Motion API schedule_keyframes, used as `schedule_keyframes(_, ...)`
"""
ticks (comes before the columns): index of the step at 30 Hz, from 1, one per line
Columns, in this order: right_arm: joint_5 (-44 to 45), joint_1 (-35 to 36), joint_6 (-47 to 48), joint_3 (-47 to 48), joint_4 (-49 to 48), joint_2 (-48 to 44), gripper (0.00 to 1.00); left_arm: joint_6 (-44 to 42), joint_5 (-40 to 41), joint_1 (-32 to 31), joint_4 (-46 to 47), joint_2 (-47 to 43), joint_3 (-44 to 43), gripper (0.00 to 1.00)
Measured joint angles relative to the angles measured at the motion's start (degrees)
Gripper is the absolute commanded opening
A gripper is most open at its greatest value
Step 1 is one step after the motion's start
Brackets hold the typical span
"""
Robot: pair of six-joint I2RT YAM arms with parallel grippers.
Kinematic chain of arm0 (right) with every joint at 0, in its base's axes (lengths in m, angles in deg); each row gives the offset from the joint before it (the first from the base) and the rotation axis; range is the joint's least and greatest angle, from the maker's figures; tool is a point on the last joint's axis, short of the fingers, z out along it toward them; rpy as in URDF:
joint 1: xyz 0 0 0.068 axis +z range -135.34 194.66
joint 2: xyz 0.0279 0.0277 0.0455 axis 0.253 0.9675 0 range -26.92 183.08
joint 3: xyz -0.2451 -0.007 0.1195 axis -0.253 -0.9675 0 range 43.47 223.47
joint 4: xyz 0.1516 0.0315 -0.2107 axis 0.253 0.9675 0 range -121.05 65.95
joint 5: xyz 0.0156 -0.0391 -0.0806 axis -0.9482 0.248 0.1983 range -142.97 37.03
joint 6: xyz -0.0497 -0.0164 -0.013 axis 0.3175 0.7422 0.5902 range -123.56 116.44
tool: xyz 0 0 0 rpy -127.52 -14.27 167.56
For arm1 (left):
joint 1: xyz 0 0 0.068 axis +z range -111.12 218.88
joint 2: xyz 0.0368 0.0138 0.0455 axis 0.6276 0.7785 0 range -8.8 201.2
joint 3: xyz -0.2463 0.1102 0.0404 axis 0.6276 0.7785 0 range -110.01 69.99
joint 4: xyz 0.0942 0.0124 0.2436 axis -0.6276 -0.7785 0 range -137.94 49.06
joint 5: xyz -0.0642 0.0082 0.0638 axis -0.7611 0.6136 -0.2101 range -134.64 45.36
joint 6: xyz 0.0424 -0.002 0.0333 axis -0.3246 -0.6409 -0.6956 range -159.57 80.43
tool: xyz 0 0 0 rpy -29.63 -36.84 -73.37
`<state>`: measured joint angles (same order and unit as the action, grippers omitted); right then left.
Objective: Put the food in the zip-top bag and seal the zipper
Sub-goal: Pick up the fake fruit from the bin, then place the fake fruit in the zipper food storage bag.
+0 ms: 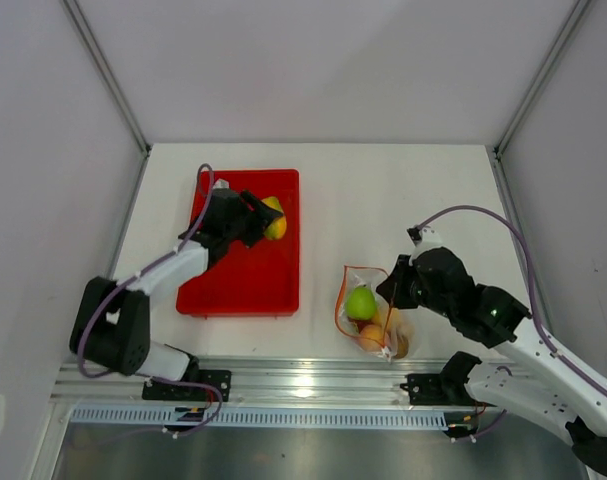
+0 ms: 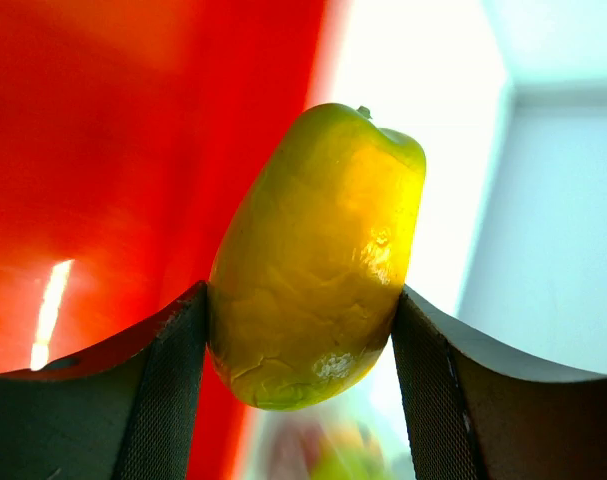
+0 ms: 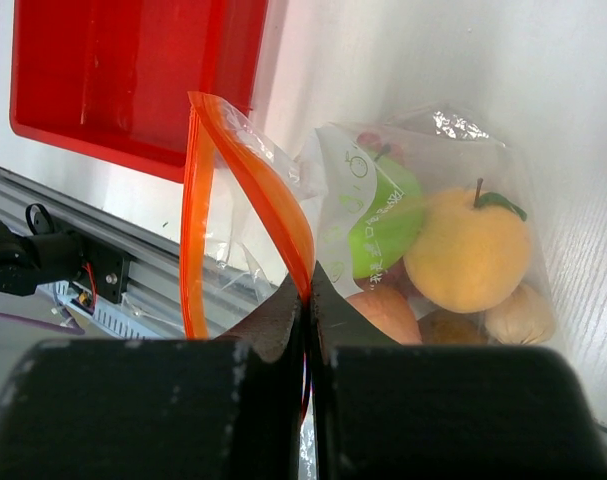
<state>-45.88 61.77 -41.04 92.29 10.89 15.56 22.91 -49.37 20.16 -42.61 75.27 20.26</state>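
yellow-green mango point(image 2: 318, 260) clamped between the two dark pads of the left gripper point(image 2: 301, 295), stem end pointing away from the wrist, at the far right side of the red tray point(image 1: 238, 285). rest of the food already inside the clear zip-top bag point(image 1: 375, 318), lying on the white table point(image 1: 413, 190) just right of the tray's near corner: green apple point(image 1: 360, 302) toward the mouth, an orange point(image 3: 468, 250) with stem and leaf beside it, a pale bulb point(image 3: 520, 315) deeper in. orange-red zipper point(image 3: 198, 200) gaping in a loop, one lip pinched in the tightly closed fingers of the right gripper point(image 3: 308, 290), mouth held up and open toward the tray.
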Motion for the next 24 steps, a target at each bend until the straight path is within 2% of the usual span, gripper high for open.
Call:
schedule_keyframes(6,-0.1,-0.1,-0.4,0.3,0.0,1.3,0.0,-4.0,-2.0,-13.5,5.7,-19.0,7.6,0.01)
schedule_keyframes(10,-0.1,-0.1,-0.7,0.3,0.0,1.4,0.0,-6.3,-3.5,-22.3,7.6,-26.5,10.1,0.0)
schedule_keyframes(16,-0.1,-0.1,-1.1,0.3,0.6,1.0,0.0,-7.6,-5.1,-31.5,10.2,-29.8,13.0,0.01)
schedule_keyframes(24,0.0,-0.1,-1.5,0.4,1.0,0.0,0.0,-8.8,-6.1,-41.9,13.4,-26.1,14.7,0.01)
